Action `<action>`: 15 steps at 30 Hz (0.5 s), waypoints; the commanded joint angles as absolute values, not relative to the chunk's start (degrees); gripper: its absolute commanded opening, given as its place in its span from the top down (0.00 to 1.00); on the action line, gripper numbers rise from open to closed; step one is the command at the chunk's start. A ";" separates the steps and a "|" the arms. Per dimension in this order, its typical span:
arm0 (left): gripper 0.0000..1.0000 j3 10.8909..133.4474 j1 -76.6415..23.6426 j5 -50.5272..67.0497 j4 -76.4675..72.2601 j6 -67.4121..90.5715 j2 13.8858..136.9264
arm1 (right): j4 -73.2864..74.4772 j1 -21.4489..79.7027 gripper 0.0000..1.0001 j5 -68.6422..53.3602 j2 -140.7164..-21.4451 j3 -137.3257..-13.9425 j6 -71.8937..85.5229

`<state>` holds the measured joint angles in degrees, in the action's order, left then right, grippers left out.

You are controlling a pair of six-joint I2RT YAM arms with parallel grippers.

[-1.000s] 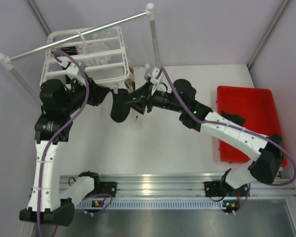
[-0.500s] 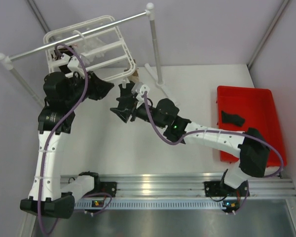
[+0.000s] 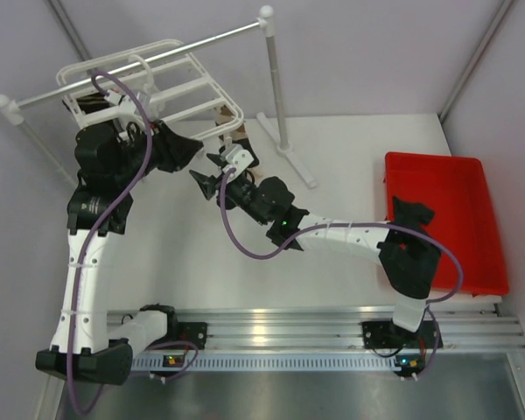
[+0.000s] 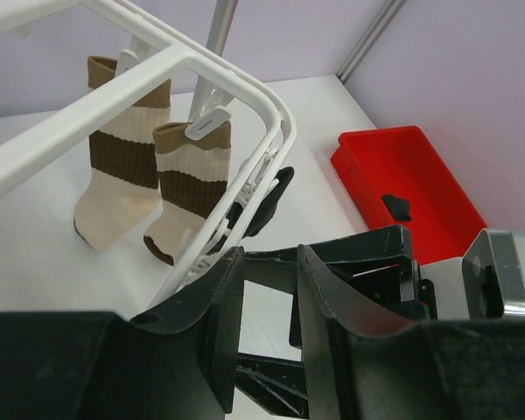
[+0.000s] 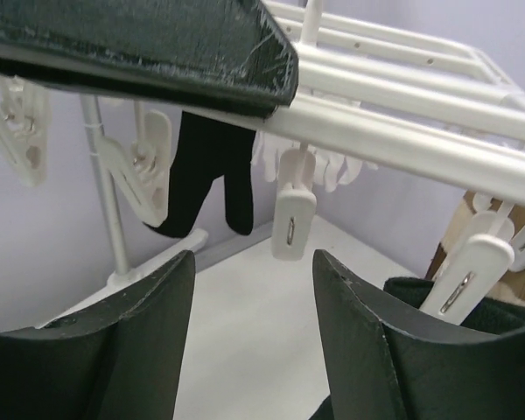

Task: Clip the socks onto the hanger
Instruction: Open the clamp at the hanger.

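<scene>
The cream socks with brown bands [image 4: 118,188], two of them, hung side by side on the white plastic rectangular hanger [image 4: 114,101]; the plain black sock [image 5: 206,171] hung on it as well. Nearest, the right gripper [image 5: 254,255] stood open and empty, just below a small dangling white clip [image 5: 293,223]. Beside it, the left gripper [image 4: 269,254] had narrow jaws, one finger against the hanger's rim bar; whether it clamped the bar, I could not tell. Behind ran the grey metal rail [image 3: 201,40].
</scene>
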<state>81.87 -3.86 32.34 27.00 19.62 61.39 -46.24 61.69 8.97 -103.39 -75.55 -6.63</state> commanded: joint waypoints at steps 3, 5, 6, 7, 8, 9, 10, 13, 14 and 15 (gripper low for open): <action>0.64 84.81 -3.87 32.52 24.61 19.34 61.08 | -54.93 60.73 0.47 9.76 -105.82 -81.82 -8.96; 0.64 84.81 -3.87 32.34 24.61 19.34 61.00 | -54.67 60.21 0.48 9.49 -107.31 -83.84 -8.96; 0.64 84.73 -3.87 32.17 24.61 19.34 61.17 | -54.32 60.12 0.50 9.23 -107.75 -84.37 -8.96; 0.64 84.73 -3.78 32.25 24.70 19.34 61.08 | -54.14 59.77 0.50 9.14 -108.36 -84.98 -8.70; 0.64 84.73 -3.87 32.17 24.70 19.42 61.17 | -53.97 59.50 0.50 8.97 -108.63 -85.25 -8.35; 0.64 84.73 -3.87 32.17 24.70 19.51 61.00 | -53.44 59.24 0.51 8.18 -108.89 -85.34 -8.09; 0.64 84.73 -3.87 32.25 24.78 19.51 61.00 | -53.26 58.54 0.51 7.74 -109.16 -85.17 -7.65; 0.64 84.90 -3.87 31.99 25.05 19.42 61.08 | -53.09 57.22 0.53 5.28 -109.25 -84.21 -7.21; 0.64 84.99 -3.87 31.91 25.22 19.34 61.00 | -53.17 56.96 0.55 3.97 -109.25 -83.85 -7.21; 0.64 84.99 -3.87 31.90 25.31 19.34 61.00 | -53.09 56.69 0.56 3.26 -108.99 -83.50 -7.12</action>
